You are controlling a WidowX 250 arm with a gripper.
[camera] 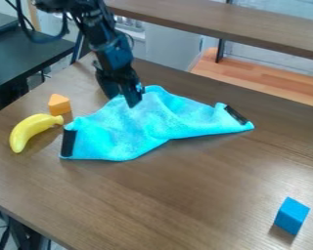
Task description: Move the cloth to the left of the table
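Observation:
The black gripper [122, 99] hangs over the upper left part of the bright blue cloth [149, 124], with its two fingers apart. One finger stands by the cloth's back left edge and the other in front of the fabric; whether they touch it I cannot tell. The cloth lies rumpled across the upper middle of the brown table [179, 195], with a black strip at its left end and another at its right end.
Left of the cloth lie a yellow banana [30, 131] and an orange wedge-shaped block [59, 104]. A blue block [292, 215] sits near the lower right corner. Behind the table runs a raised brown shelf [231, 22].

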